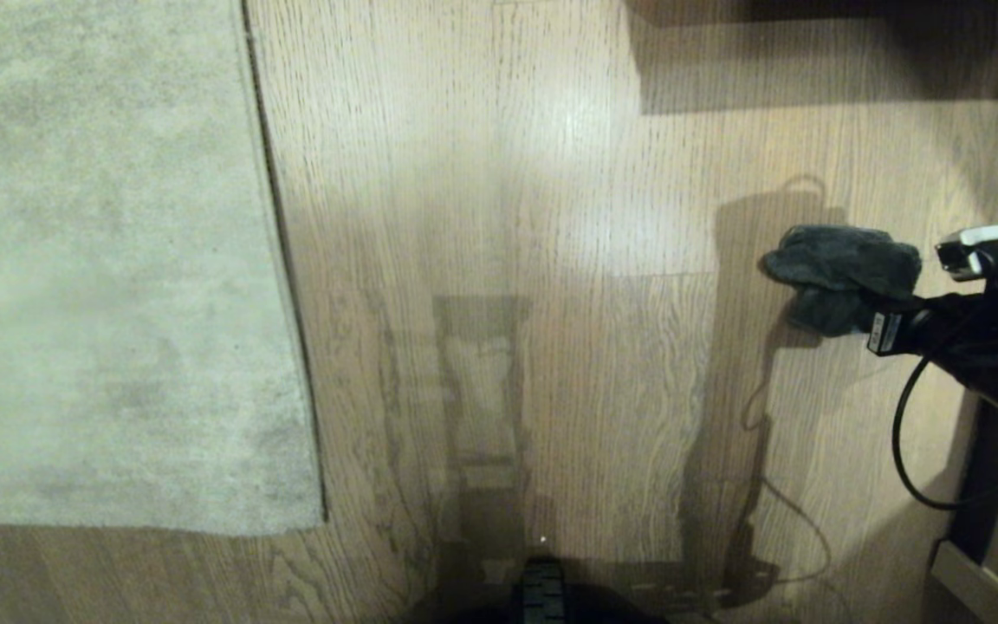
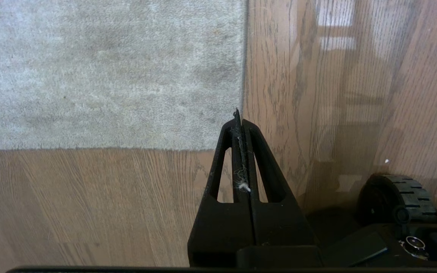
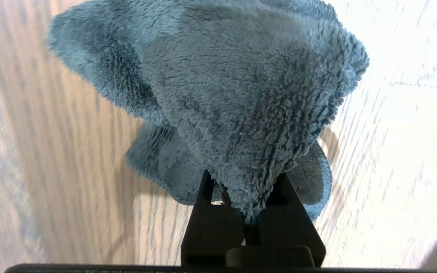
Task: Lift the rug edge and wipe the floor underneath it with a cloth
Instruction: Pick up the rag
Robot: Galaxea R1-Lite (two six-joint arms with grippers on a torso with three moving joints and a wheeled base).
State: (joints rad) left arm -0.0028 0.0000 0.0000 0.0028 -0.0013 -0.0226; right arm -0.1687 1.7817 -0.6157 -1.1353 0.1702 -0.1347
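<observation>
Nearest the robot, a black wheel (image 1: 542,589) of the base sat at the lower edge of the head view, on the floor (image 1: 482,173), whose wood grain ran away from the robot. Just beyond, on the robot's left, the rug edge (image 1: 287,286) lay flat on the planks. Its long side border ran away from the robot, leaning slightly leftward as it went. It met the shorter near border at a square corner (image 1: 321,520) that pointed toward the robot's base.

Farther out, on the robot's right and well apart from the rug, the right gripper (image 1: 863,316) reached in from the side, clamped on the cloth (image 1: 841,273). The cloth was bunched into a lump with its long axis roughly level across the head view, its free end pointing toward the rug side.

The right wrist view showed what the head view did not: the black fingers (image 3: 207,223) pinched a fold of the teal terry cloth (image 3: 222,94), with the rest of it billowing out ahead of them above the floor (image 3: 51,170).

Only the left wrist view showed the left gripper (image 2: 239,117). Its fingers were pressed together with nothing but lint between them. It hung above the floor (image 2: 89,197) with its tip pointing at the rug's corner (image 2: 233,144).
</observation>
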